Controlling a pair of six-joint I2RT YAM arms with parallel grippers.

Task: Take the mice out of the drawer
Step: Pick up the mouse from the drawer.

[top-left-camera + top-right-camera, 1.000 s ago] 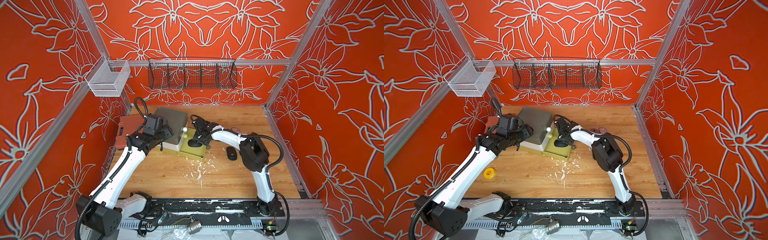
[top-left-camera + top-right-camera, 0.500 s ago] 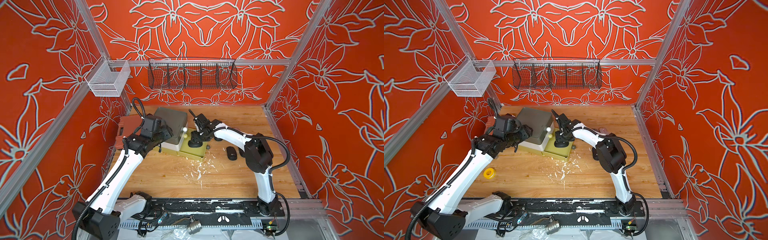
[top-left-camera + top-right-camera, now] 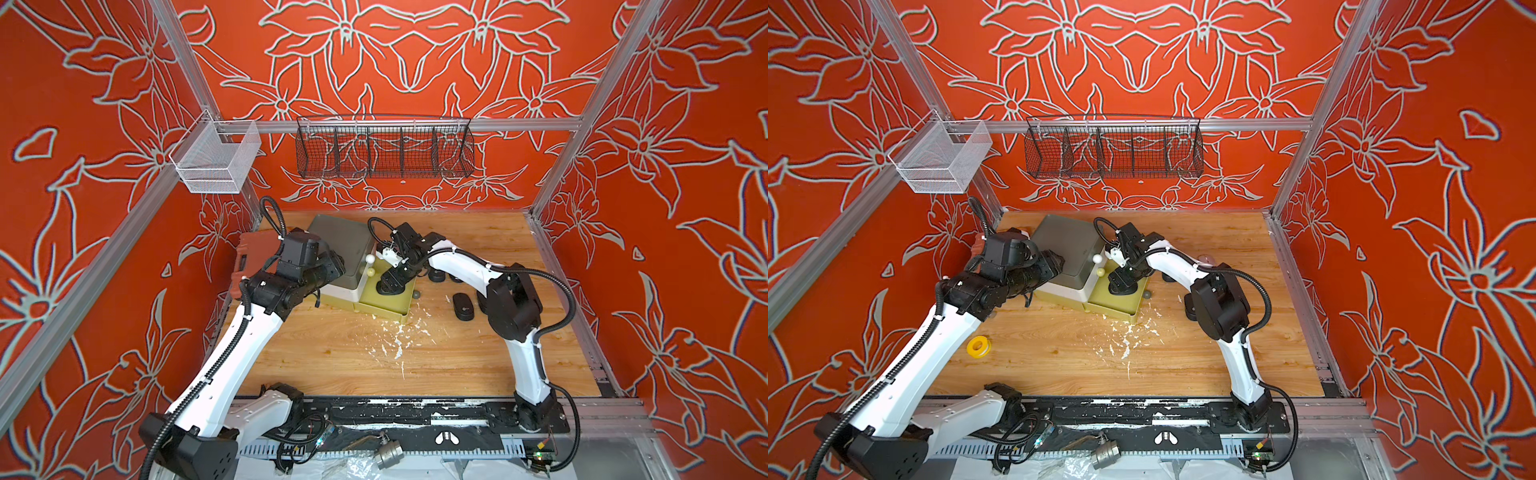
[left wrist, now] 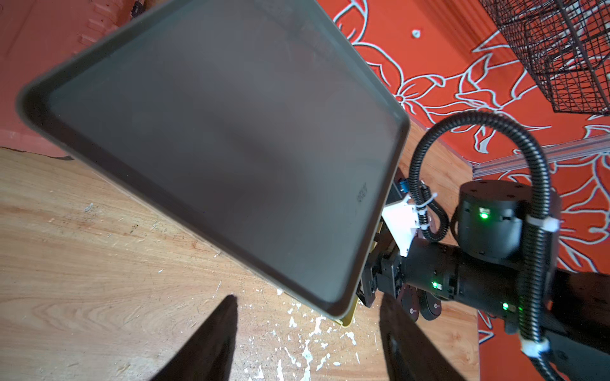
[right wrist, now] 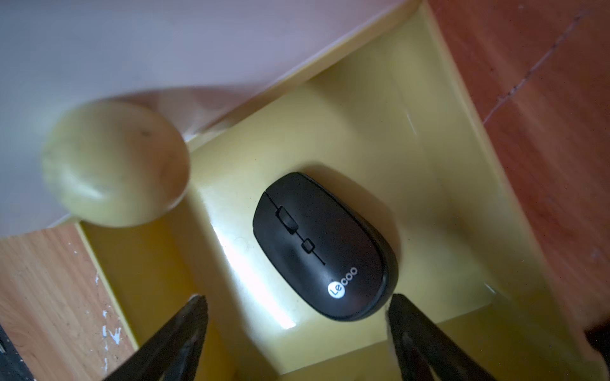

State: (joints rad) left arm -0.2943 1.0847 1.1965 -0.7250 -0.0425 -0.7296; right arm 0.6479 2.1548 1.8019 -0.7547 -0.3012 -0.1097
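With jaws spread, the right gripper (image 5: 297, 298) hangs over a black mouse (image 5: 321, 247) lying in the open yellow drawer (image 5: 429, 158) toward the table's (image 3: 332, 357) far edge, while the left gripper (image 4: 307, 301) gapes too, seemingly empty, by the cabinet's grey top (image 4: 214, 148).

Both top views high, facing down on table (image 3: 332, 353), right wrist close over drawer (image 5: 396, 132)

1 matte black mouse (image 5: 325, 247) lies flat in the open yellow drawer (image 5: 425, 145).
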